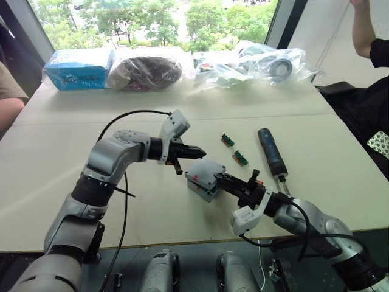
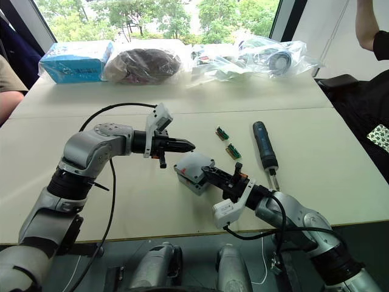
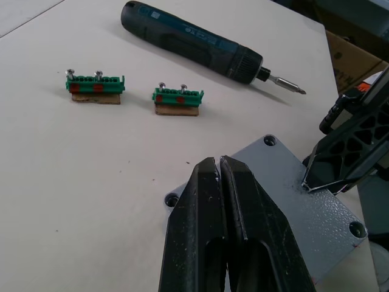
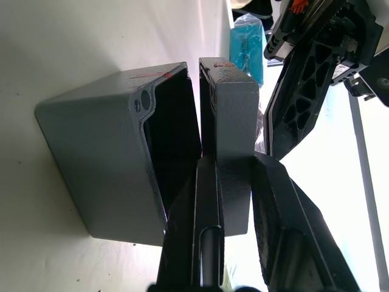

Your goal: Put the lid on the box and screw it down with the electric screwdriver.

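Mid-frame on the matte table [image 1: 73, 182], the right gripper [image 4: 234, 167] pinches the thin speckled grey lid [image 4: 231, 115] over the deep-walled box [image 4: 103, 164]. The left gripper [image 1: 197, 148], fingers pressed together, hovers just above. The dark cylindrical electric screwdriver [image 1: 271, 152] lies right of centre.

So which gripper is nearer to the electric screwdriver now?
The right. The right gripper holds the lid over the box, a short way beside the electric screwdriver. The left gripper, jaws shut, hovers farther off, to the left of the green connector pieces.

A pale table [image 1: 73, 176] fills the room's foreground — behind it a large window [image 1: 152, 18] (green trees outside) pours in daylight.
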You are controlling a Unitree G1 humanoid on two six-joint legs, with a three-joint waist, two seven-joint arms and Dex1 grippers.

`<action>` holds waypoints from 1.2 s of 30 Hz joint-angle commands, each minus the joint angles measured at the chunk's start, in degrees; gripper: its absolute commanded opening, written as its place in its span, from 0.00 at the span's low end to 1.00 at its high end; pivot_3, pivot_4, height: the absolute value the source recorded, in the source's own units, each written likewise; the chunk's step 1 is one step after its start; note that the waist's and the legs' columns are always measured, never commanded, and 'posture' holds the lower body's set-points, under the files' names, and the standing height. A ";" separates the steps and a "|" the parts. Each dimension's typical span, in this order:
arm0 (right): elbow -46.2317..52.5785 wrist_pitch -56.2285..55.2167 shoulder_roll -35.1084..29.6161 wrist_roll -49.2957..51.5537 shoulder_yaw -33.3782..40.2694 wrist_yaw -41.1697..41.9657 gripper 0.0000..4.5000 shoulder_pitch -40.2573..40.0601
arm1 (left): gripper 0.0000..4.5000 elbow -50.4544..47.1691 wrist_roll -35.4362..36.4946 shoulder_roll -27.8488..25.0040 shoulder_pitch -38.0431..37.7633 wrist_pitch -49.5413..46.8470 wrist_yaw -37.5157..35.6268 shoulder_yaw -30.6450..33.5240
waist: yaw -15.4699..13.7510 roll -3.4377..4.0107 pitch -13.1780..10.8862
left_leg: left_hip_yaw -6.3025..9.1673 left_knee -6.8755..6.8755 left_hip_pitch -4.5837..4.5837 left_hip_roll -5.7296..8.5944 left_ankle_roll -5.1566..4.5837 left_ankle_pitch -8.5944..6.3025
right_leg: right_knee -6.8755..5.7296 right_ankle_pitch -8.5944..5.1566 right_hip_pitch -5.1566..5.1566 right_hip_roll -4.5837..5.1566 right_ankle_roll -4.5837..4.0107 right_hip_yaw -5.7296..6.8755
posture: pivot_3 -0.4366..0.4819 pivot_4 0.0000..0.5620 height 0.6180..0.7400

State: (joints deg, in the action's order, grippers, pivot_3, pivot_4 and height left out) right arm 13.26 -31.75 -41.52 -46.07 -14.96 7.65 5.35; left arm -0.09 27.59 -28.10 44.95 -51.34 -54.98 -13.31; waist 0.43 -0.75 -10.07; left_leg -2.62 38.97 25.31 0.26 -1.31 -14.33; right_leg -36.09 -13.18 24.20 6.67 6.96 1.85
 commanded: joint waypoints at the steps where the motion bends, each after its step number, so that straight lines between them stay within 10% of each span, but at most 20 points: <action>1: 1.52 0.20 0.63 -0.96 1.73 -1.25 0.02 -0.93 | 0.01 -1.50 -0.27 -0.08 -0.04 1.21 -0.64 0.22 | -0.01 0.00 0.00 | 0.00 0.00 0.00 0.00 0.00 0.00 | 0.00 0.00 0.00 0.00 0.00 0.00 | 0.48 0.27 1.00; 20: -0.46 0.36 1.67 -3.87 0.33 -2.76 0.02 -3.62 | 0.01 -3.09 -5.49 -2.37 -1.86 4.59 -5.11 -7.09 | -0.05 0.01 0.02 | 0.01 0.01 -0.04 0.00 -0.01 0.00 | 0.00 -0.02 -0.06 0.00 -0.04 0.00 | 0.48 0.27 1.00; 29: 0.54 1.33 1.56 -2.79 1.49 -2.20 0.78 -5.04 | 0.00 -1.25 -14.61 -3.23 -4.33 5.89 -3.08 -15.80 | -0.09 -0.22 0.30 | 0.06 -0.10 -1.39 -0.05 -0.16 -0.17 | 0.19 -0.45 -1.46 0.02 -0.26 0.03 | 0.48 0.27 1.00; 36: 4.54 1.81 1.03 -1.65 3.49 -0.87 0.78 -7.92 | 0.00 0.15 -17.42 -2.39 -6.02 7.42 -2.37 -16.96 | -0.78 -0.21 0.91 | 0.11 -0.74 -2.01 0.03 -0.13 -0.17 | 0.80 -0.48 -1.90 0.10 -0.29 0.03 | 0.48 0.27 1.00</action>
State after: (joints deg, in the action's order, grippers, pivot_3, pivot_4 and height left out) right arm 15.74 -29.30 -39.78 -48.63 -12.30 6.15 -1.52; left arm -3.52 13.85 -29.86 42.08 -42.45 -58.19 -25.65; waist -0.35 -0.97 -9.16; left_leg -2.51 38.19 23.30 0.29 -1.44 -14.50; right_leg -35.26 -13.66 22.28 6.76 6.67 1.88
